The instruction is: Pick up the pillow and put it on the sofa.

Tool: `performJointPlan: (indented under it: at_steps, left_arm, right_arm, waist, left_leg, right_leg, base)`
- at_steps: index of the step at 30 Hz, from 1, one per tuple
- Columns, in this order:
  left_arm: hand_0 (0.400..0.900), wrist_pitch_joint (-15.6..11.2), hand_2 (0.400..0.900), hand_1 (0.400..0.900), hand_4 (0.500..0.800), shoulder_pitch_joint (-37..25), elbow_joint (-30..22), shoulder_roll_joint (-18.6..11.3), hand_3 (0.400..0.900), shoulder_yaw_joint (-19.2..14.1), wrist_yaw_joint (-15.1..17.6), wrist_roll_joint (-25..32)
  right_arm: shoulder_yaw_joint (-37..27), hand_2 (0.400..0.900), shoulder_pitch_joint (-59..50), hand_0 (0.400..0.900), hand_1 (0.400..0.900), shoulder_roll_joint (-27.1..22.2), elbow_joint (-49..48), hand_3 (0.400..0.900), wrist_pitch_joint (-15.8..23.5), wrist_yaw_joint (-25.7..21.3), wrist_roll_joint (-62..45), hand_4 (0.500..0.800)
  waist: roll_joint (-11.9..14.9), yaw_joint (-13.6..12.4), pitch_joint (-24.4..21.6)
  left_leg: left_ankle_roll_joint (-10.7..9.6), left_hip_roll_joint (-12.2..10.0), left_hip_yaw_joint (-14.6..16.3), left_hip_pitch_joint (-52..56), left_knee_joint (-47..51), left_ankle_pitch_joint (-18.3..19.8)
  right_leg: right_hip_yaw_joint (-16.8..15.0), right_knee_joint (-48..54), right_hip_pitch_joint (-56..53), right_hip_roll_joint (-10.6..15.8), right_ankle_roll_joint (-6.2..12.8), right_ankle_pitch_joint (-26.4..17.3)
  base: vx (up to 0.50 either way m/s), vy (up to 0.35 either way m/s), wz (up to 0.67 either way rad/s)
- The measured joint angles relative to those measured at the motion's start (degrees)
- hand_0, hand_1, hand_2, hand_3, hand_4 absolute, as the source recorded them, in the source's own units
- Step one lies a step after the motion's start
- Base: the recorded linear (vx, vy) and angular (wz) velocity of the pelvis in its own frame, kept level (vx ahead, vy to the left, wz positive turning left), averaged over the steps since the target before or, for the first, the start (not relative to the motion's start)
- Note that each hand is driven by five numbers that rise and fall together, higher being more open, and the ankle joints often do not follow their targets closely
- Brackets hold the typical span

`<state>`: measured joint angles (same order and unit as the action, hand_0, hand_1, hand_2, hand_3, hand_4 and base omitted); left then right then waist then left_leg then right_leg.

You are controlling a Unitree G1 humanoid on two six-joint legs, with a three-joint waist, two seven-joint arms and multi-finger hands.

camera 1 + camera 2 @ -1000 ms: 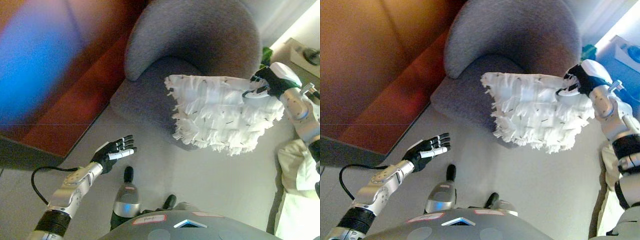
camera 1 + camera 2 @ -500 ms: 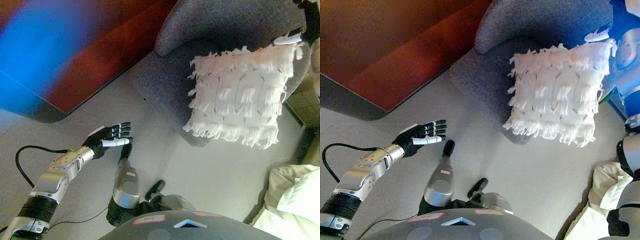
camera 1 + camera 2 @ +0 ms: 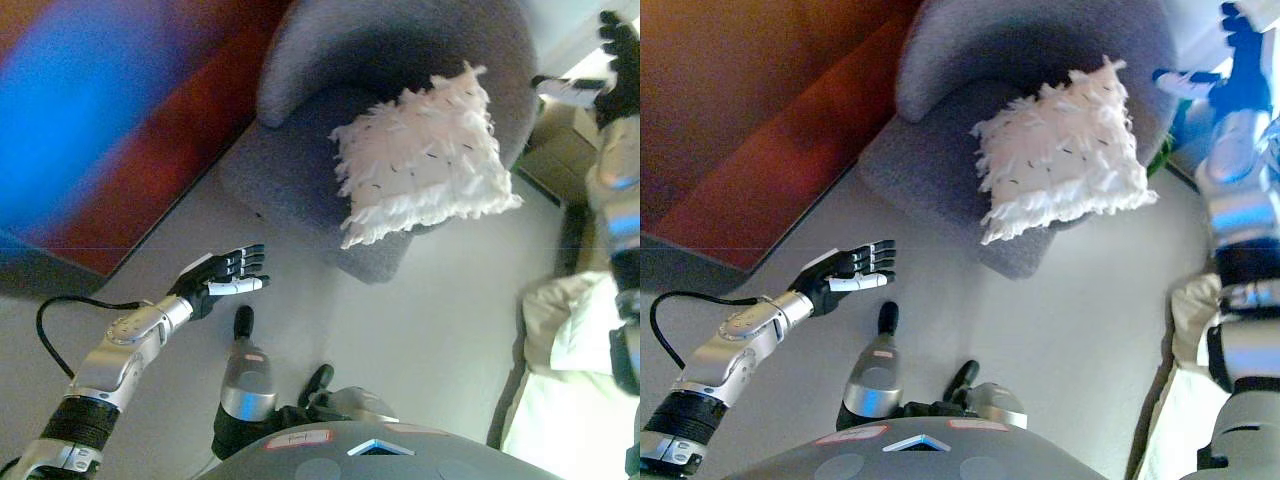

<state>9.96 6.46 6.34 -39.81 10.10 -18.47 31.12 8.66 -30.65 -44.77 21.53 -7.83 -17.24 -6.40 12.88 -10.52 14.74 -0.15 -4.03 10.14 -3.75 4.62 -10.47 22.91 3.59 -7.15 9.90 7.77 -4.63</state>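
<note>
A white fringed pillow (image 3: 420,155) lies on the seat of the grey sofa (image 3: 290,175), tilted against the backrest, with its front corner over the seat's edge. My right hand (image 3: 610,65) is raised at the upper right, apart from the pillow, with its fingers spread and holding nothing; it also shows in the right eye view (image 3: 1240,55). My left hand (image 3: 225,280) is open and empty over the floor at the lower left, well away from the sofa.
A red-brown wall or cabinet (image 3: 750,110) runs along the left behind the sofa. A cream-white cloth heap (image 3: 565,390) lies on the floor at the lower right. A beige piece of furniture (image 3: 560,150) stands right of the sofa.
My right hand has let go of the pillow and pulled away to the upper right. The pillow now rests on the sofa seat. The camera has shifted; the left hand stays idle.
</note>
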Motion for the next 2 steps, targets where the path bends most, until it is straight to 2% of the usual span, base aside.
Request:
performJointPlan:
  at_steps: [1, 2]
  left_arm:
    - [0.9, -0.59, 0.9, 0.9, 0.8, 0.08, 0.1, 0.93, 0.9, 0.16, 0.51, 0.01]
    - [0.9, -1.44, 0.9, 0.9, 0.8, -0.01, 0.22, 1.96, 0.9, 0.39, 0.94, 0.02]
  right_arm:
    - [-0.11, 0.9, 2.44, 0.9, 0.9, 1.56, -2.01, 0.9, 0.13, -0.02, -0.02, 0.8]
    - [-0.66, 0.9, 5.56, 0.9, 0.9, 3.55, -3.85, 0.9, 0.5, -0.06, 0.07, 0.8]
  waist:
    - [-0.69, 0.92, -0.38]
    - [-1.27, 2.23, -0.93]
  left_leg:
    - [0.02, 0.15, 0.05, 0.07, 0.13, -0.02]
    - [0.03, 0.24, 0.49, 0.03, 0.03, -0.04]
  right_leg:
    - [-0.77, 0.19, 0.15, 0.11, -0.07, 0.08]
    - [-1.55, 0.46, 0.46, 0.19, -0.49, 0.45]
  base:
    - [-0.12, 0.091, -0.52]
    - [-0.1, 0.064, -0.39]
